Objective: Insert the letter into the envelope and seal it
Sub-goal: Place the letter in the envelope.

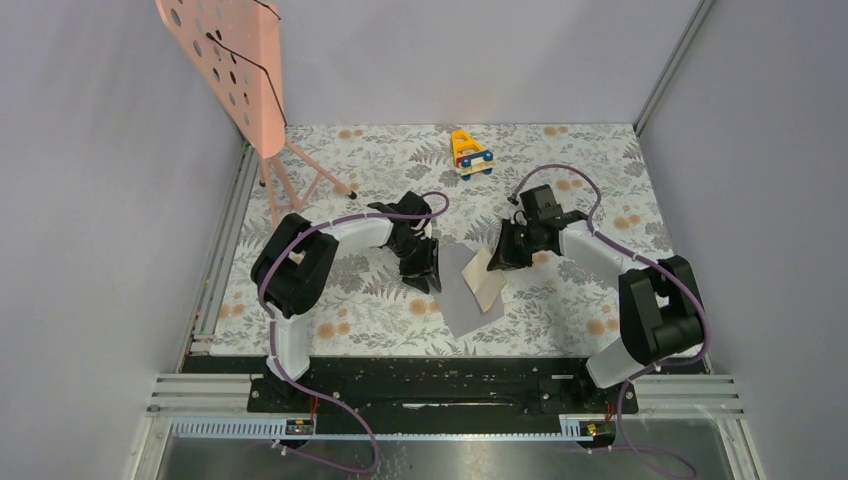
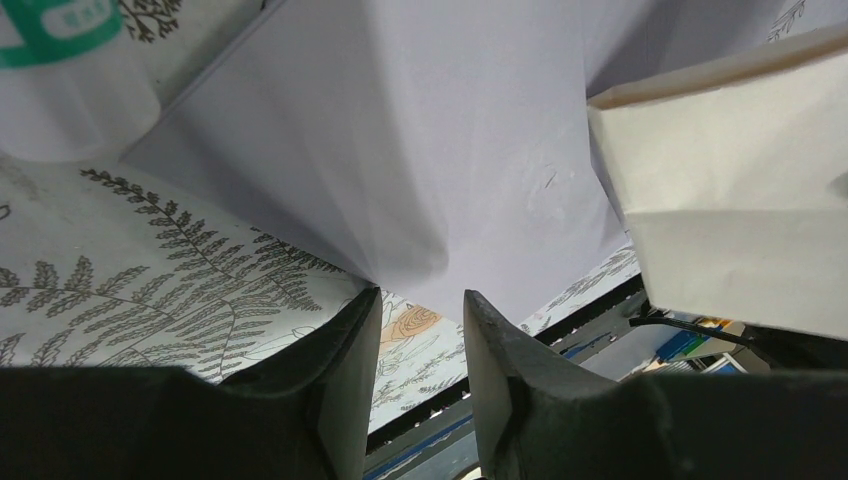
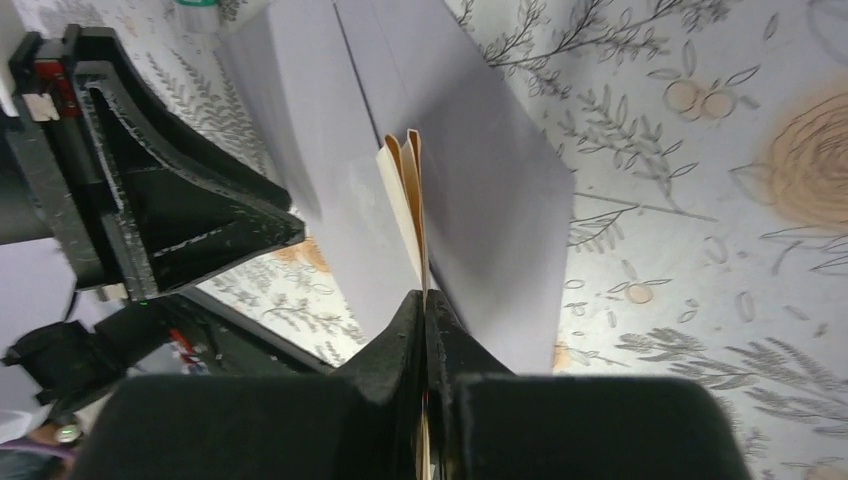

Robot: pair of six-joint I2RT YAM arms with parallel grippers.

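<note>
The grey-lilac envelope lies flat on the floral table between the two arms. In the left wrist view the envelope fills the upper middle. My left gripper is partly open at its left edge, with bare table showing between the fingers. The letter, a folded tan sheet, is pinched in my right gripper, which holds it over the envelope's right part. In the right wrist view the letter stands edge-on out of the shut gripper, above the envelope. The letter also shows at the right of the left wrist view.
A pink perforated stand rises at the back left. A small colourful toy sits at the back centre. A white container with a green band stands next to the envelope's far side. The black rail marks the table's near edge.
</note>
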